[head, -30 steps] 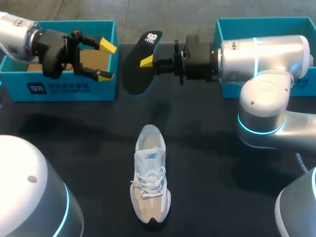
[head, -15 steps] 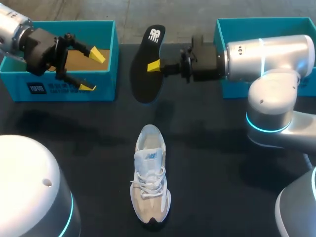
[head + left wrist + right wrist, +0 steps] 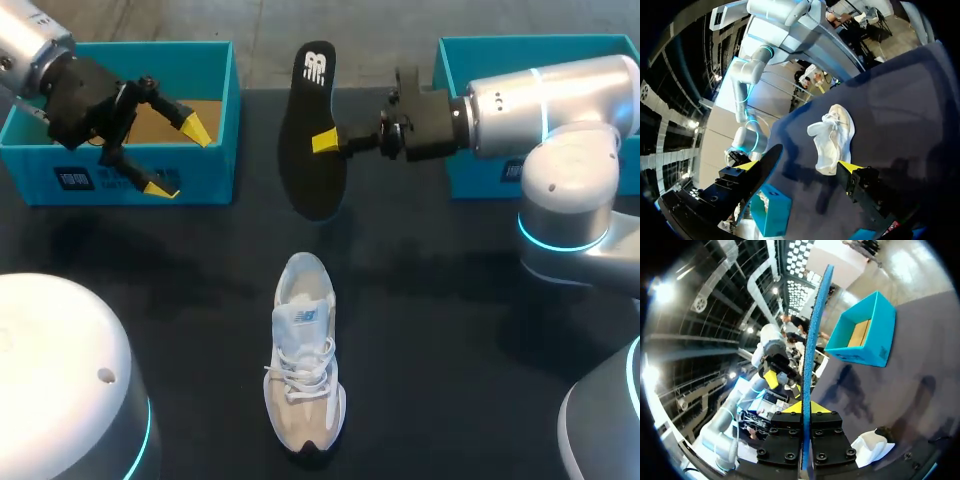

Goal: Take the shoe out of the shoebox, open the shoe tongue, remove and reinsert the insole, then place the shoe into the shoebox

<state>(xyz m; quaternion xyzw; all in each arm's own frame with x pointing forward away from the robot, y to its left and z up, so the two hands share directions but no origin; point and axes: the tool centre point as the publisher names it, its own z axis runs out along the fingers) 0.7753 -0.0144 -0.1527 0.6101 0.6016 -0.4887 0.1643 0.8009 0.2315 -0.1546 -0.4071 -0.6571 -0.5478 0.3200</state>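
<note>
A white and beige sneaker (image 3: 305,355) lies lengthwise on the black table, near its middle (image 3: 832,140) (image 3: 875,445). The black insole (image 3: 315,130) hangs in the air beyond the shoe, its long axis nearly in line with it. My right gripper (image 3: 325,140) is shut on the insole's edge. In the right wrist view the insole (image 3: 815,340) shows edge-on, rising from between the fingers of the gripper (image 3: 803,407). My left gripper (image 3: 170,155) hangs open and empty over the front wall of the left shoebox (image 3: 60,180). From the left wrist, the gripper (image 3: 798,166) faces the shoe and the insole (image 3: 771,157).
The left teal shoebox (image 3: 865,335) stands open at the far left, its brown floor showing. A second teal box (image 3: 470,50) stands at the far right behind my right arm. My arms' white bases fill both near corners.
The right gripper has carried the insole rightward and nearer, turning it more lengthwise. The left gripper has drawn back to the left and dipped toward the box's front wall.
</note>
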